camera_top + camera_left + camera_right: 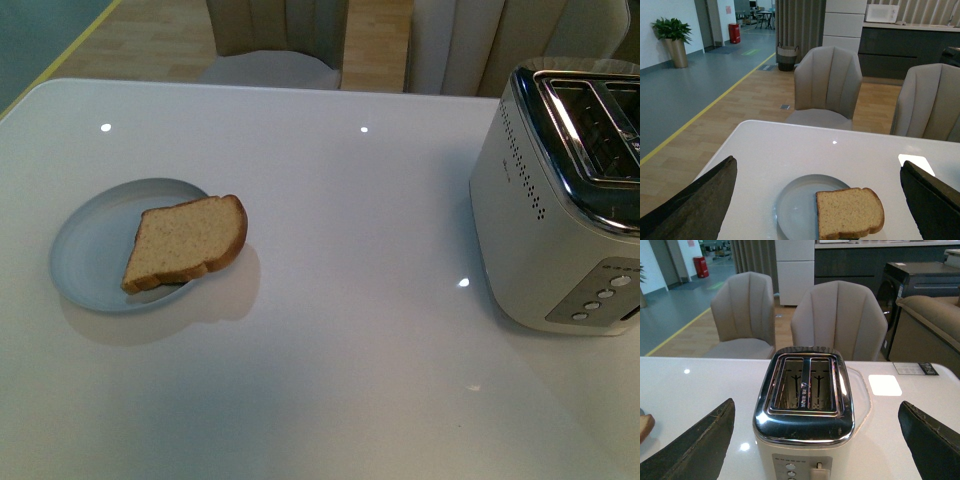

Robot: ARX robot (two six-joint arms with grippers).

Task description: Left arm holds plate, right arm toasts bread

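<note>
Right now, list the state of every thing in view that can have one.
Bread: lying flat on the plate, one end past the rim, not in the toaster.
Plate: right way up, carrying only the bread, not gripped.
Toaster: upright, both slots empty.
Left gripper: open, holding nothing.
Right gripper: open, holding nothing.
</note>
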